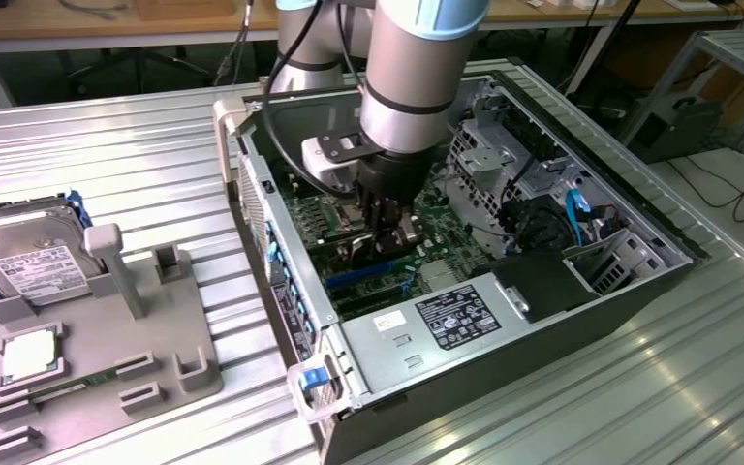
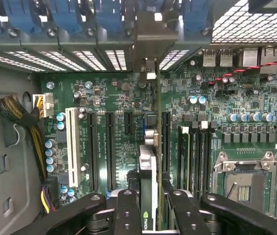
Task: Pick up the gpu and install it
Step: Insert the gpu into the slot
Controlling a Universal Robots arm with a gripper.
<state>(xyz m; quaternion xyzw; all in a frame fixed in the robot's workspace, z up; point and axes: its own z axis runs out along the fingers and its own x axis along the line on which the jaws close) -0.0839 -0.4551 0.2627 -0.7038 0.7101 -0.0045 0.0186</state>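
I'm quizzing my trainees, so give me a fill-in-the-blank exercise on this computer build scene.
The tool is ____ on the gpu.
The gpu hangs over the ____ motherboard.
The hard drive sits on the grey fixture at the exterior view's ____.
Missing: shut, green, left.

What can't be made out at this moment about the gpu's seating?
1. Wrist view: the gpu, gripped edge-on by the end effector, hides its own contact edge; seating unclear.
2. Exterior view: the arm hides most of the gpu.
3. Wrist view: the picture edge cuts off the card's near end.
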